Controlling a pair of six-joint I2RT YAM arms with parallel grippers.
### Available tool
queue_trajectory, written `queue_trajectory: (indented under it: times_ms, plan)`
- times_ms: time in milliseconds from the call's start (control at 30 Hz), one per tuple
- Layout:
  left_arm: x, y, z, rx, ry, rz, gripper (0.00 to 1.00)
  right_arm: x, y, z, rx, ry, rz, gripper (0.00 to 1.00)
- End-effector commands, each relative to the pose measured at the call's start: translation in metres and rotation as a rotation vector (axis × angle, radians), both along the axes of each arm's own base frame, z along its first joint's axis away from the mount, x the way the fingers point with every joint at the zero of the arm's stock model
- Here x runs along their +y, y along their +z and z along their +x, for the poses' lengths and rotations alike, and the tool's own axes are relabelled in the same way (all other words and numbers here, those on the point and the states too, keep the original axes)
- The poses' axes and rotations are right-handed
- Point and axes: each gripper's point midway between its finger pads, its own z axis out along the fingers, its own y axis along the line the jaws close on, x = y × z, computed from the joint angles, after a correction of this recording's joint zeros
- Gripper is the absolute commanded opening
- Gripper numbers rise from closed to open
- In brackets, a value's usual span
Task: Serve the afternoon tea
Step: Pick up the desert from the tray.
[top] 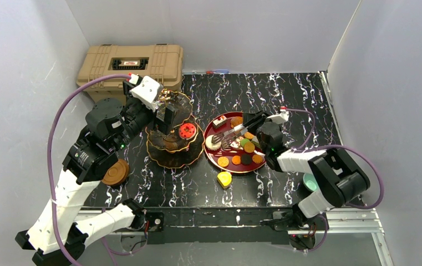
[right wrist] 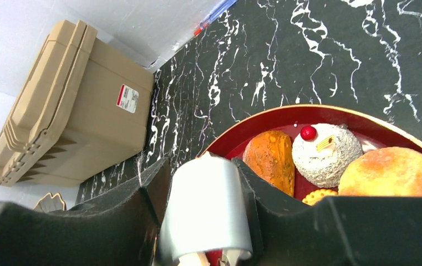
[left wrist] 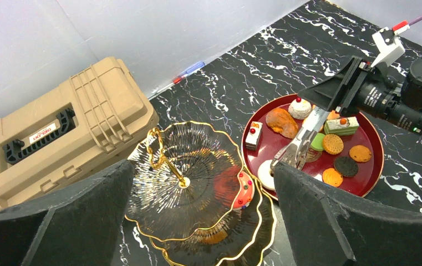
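Marble table [top: 286,94]: right tool [top: 251,119] clamps tongs [left wrist: 303,141] over tray [left wrist: 366,176] sweets [left wrist: 333,143]; left tool [top: 165,115] gapes above stand [left wrist: 208,149].

Black marbled table [top: 297,94] bears stand [top: 167,162], red tray [top: 212,157], case [top: 136,64].

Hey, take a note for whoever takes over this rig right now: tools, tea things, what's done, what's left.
Left tool open, above the tiered stand.
Right tool shut on tongs, their tips over the red tray.
Done: red donut on the stand's middle tier.
Left: most sweets lie in the tray, a yellow sweet on the table; teal cup and brown saucer sit on opposite sides.
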Motion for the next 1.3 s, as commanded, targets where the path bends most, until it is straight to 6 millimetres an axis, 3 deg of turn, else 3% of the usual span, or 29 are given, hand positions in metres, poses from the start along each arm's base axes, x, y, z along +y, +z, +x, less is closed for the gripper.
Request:
queue_trajectory:
  times_ms: [0,233,467,800,1033,1267]
  plan:
    - [0.003,0.009,-0.003,-0.021,0.001,-0.018,0.96,0.008,0.006,0.003,-0.032,-0.004,0.132,0.52]
    - [0.004,0.009,-0.003,-0.026,0.004,-0.02,0.96,0.016,-0.002,0.0,-0.014,-0.012,0.201,0.49]
    - [0.004,0.009,-0.003,-0.027,0.005,-0.022,0.96,0.025,-0.008,-0.003,-0.03,0.005,0.284,0.4]
    - [0.005,0.01,-0.004,-0.033,0.005,-0.017,0.96,0.035,-0.015,-0.005,-0.021,0.013,0.255,0.41]
    - [0.006,0.007,-0.005,-0.029,0.007,-0.016,0.96,0.024,0.015,-0.002,-0.105,-0.026,0.225,0.01]
    - [0.009,0.01,-0.006,-0.034,0.014,-0.02,0.97,0.03,0.063,-0.003,-0.246,0.028,0.17,0.01]
